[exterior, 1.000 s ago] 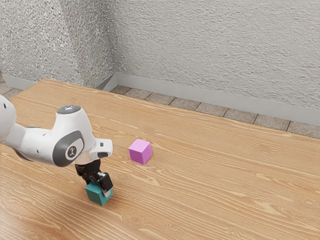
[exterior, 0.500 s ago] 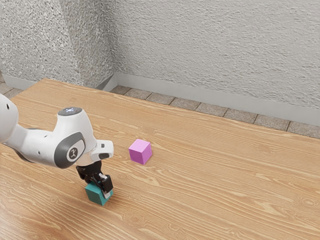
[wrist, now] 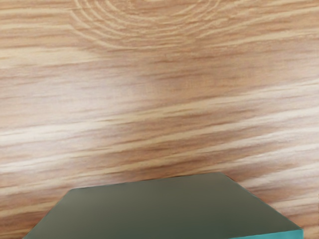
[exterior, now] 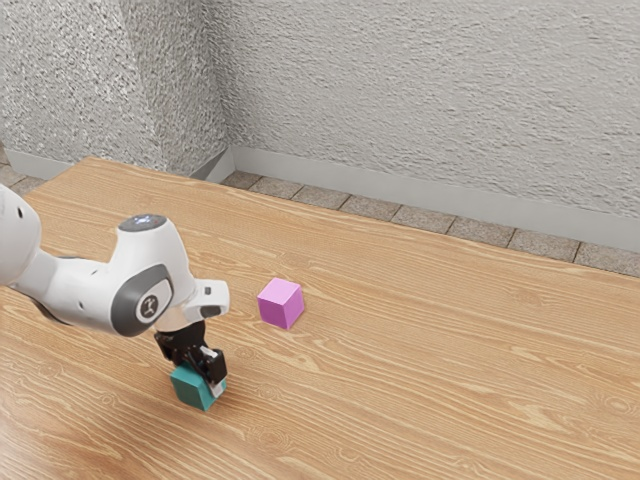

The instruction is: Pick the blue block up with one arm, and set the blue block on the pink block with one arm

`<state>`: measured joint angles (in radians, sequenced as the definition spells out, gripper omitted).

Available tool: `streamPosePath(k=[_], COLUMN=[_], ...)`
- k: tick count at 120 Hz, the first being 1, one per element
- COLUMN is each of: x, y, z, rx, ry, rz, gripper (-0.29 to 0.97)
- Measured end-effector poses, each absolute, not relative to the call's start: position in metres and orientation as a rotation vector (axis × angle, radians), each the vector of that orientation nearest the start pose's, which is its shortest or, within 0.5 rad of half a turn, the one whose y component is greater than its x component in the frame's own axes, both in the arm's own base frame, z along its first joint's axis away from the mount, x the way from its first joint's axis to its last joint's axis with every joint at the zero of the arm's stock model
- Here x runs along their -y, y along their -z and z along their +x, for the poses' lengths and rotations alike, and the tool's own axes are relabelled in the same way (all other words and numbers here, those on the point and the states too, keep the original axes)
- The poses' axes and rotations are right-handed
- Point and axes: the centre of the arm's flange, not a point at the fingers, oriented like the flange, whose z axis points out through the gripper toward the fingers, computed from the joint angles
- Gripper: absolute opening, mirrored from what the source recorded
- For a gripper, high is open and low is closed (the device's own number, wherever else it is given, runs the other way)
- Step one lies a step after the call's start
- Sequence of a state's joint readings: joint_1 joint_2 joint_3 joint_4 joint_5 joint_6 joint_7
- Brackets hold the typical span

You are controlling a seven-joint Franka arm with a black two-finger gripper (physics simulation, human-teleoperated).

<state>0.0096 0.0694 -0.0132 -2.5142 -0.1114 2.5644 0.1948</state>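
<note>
Black two-finger hand (exterior: 197, 366) sits low over the small teal-blue cube (exterior: 192, 389), right at its top; whether it has closed on the cube or only straddles it, I cannot tell. The blue cube rests on the wooden counter (exterior: 430, 340), and in the wrist view its dark side face (wrist: 164, 209) shows at the bottom edge. The pink cube (exterior: 280, 302) stands well apart, toward the exterior view's right, with nothing on it. Judging by this, the grasp is at most being made; lifting, carrying and stacking all remain.
</note>
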Motion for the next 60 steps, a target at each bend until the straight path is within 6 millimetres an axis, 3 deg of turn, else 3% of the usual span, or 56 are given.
streamPosePath(k=[60], x=[-0.0003], y=[-0.2539], z=[0.4712], rx=[-0.126], ry=[-0.014], rz=[-3.198], gripper=[0.41])
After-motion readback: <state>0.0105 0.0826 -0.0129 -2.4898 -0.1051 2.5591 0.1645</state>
